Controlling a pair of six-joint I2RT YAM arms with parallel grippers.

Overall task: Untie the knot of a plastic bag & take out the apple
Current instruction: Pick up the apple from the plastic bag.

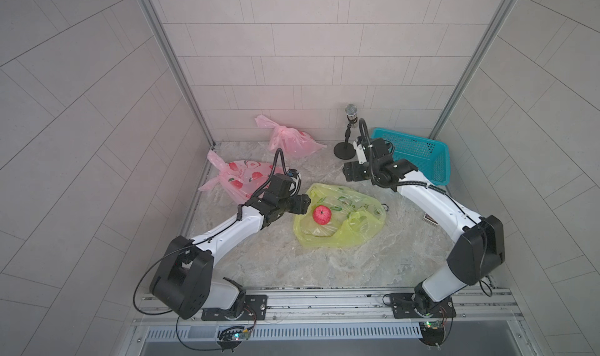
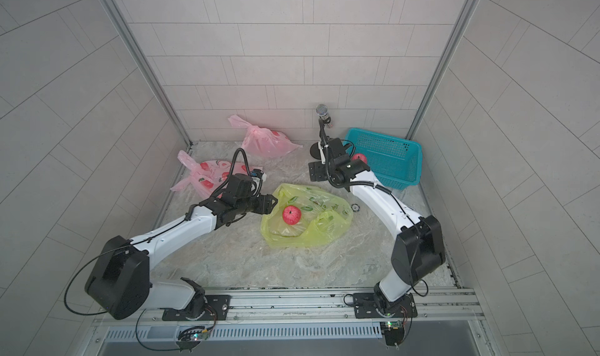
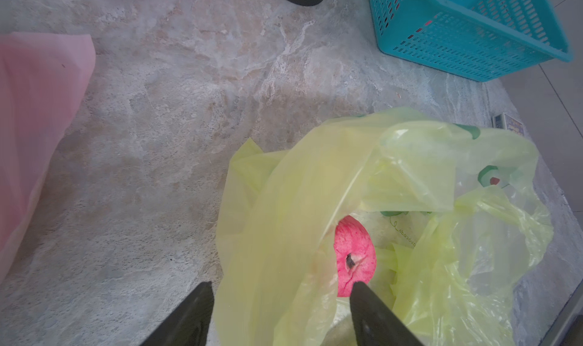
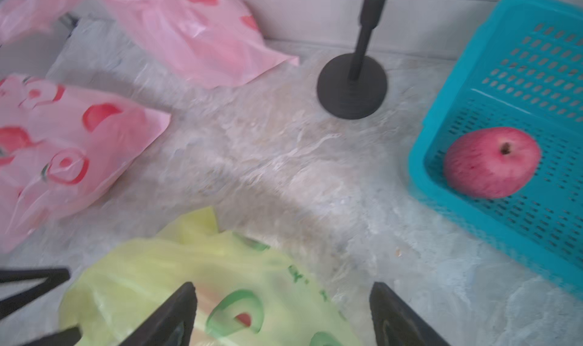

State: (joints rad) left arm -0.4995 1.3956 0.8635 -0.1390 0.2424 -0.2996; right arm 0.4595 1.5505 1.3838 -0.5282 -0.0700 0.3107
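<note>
Extraction stage, bag already open. At far left two knotted pink bags (image 1: 240, 175) (image 1: 292, 141) lay on the worktop (image 1: 292, 266). The left fingers (image 3: 195, 316) stood released and well apart, straddling the near rim of the yellow bag (image 1: 357, 227). Loose film lay between them, and nothing was grasped. The apple (image 1: 321, 215) sat stem-up inside the gaping mouth of that bag, just beside one left fingertip and partly veiled by a fold in the left wrist view. No knot could be seen, so the untying was judged complete and the removal of the apple to be the step in hand. The right fingers (image 4: 170, 316) hung released and empty over the bag's far edge, near the microphone stand (image 1: 344, 149). At far right the teal basket (image 1: 418, 153) held a second apple (image 4: 492, 163). The next move probably called for the left fingers to clear the fold, reach into the mouth and close on the fruit itself. Catching film along with the fruit would lift the bag too.
</note>
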